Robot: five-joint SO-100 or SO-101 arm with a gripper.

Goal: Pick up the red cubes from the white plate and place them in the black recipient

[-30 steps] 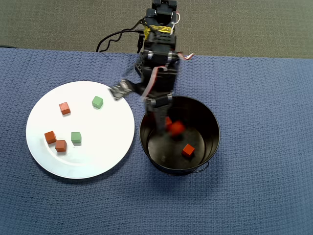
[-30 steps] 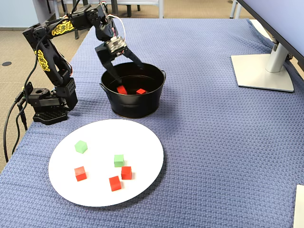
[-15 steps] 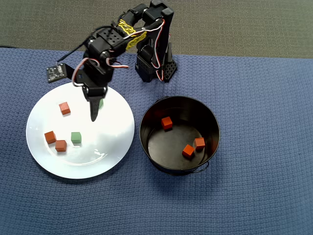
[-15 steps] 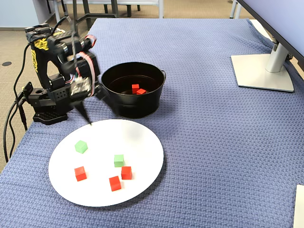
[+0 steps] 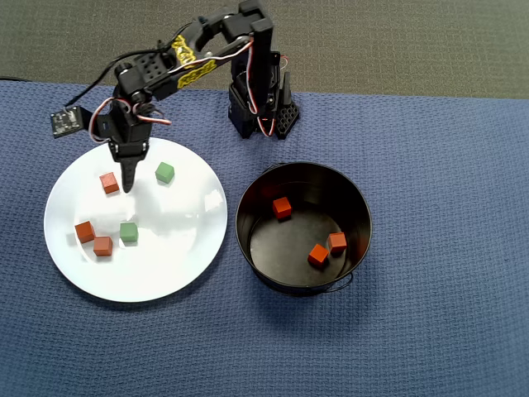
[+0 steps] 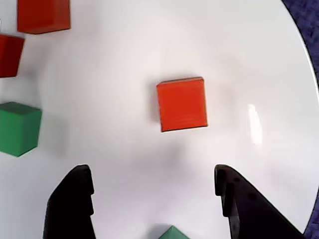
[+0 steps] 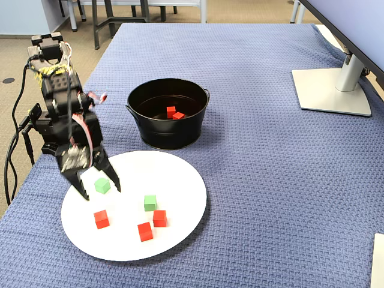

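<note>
Evidently light, rigid and matte, the nearest red cube suited a pinch across opposite flat faces by the spread-open, empty gripper.

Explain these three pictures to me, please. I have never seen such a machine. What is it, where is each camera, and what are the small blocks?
The machine is a small robot arm with a two-finger gripper. One camera looks straight down from above, one stands at the side of the table, and one rides on the arm's wrist, so its picture shows the two dark fingers from close up.

On the blue cloth lie a white plate and a black pot. The plate holds three red cubes and two green cubes. Three more red cubes lie inside the pot.

The gripper is open and holds nothing. It hangs over the plate, and the wrist view shows one red cube just ahead of its fingers.
</note>
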